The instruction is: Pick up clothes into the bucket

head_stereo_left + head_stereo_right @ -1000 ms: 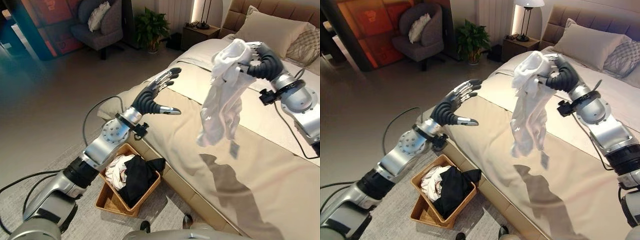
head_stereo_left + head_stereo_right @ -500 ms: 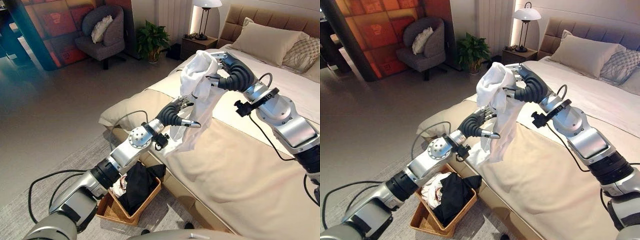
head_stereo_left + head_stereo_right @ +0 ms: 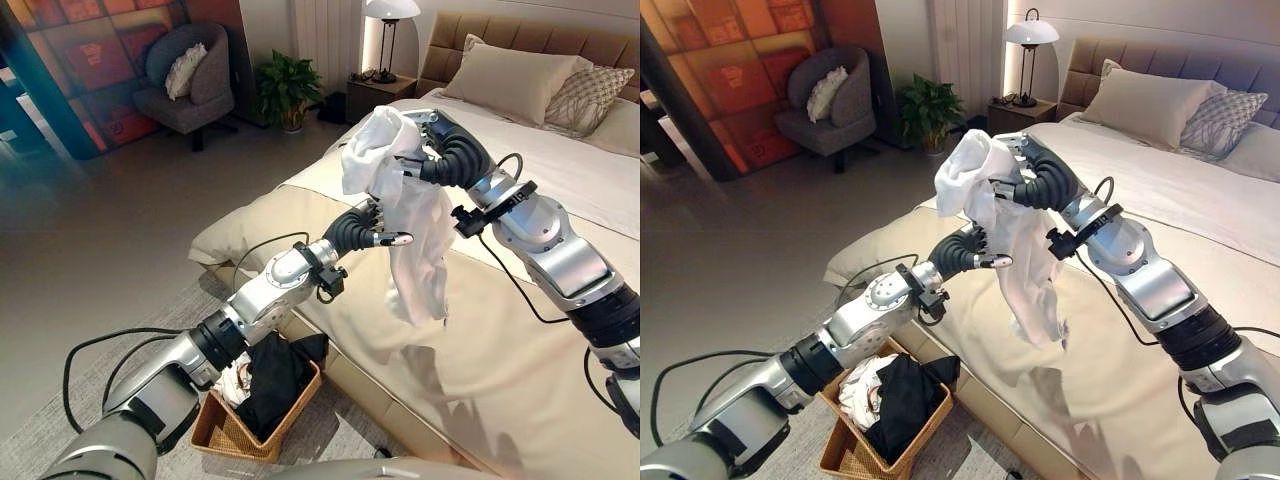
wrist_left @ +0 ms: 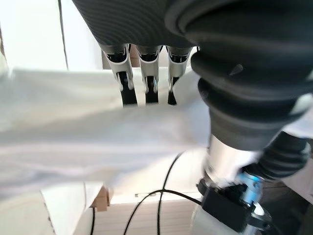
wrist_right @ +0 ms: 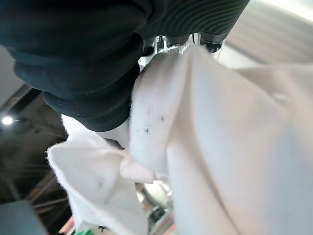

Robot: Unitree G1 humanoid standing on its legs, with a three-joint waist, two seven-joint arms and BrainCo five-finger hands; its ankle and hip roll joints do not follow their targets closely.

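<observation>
Cloth is the matter here: a white garment (image 3: 405, 215) hangs lengthwise from the right hand (image 3: 437, 150), whose fingers are curled round its bunched top, at the upper middle of the frame above the bed (image 3: 500, 360). The left hand (image 3: 368, 228) sits just beside the garment at mid-height with fingers partly curled, apparently touching the fabric, though whether it has any hold is hard to make out. The wicker basket (image 3: 225, 435), already holding dark and light clothes, lies well below and to the lower left, on the floor against the bed, nearer the left arm. Much of the right hand's fingers is buried in cloth.
</observation>
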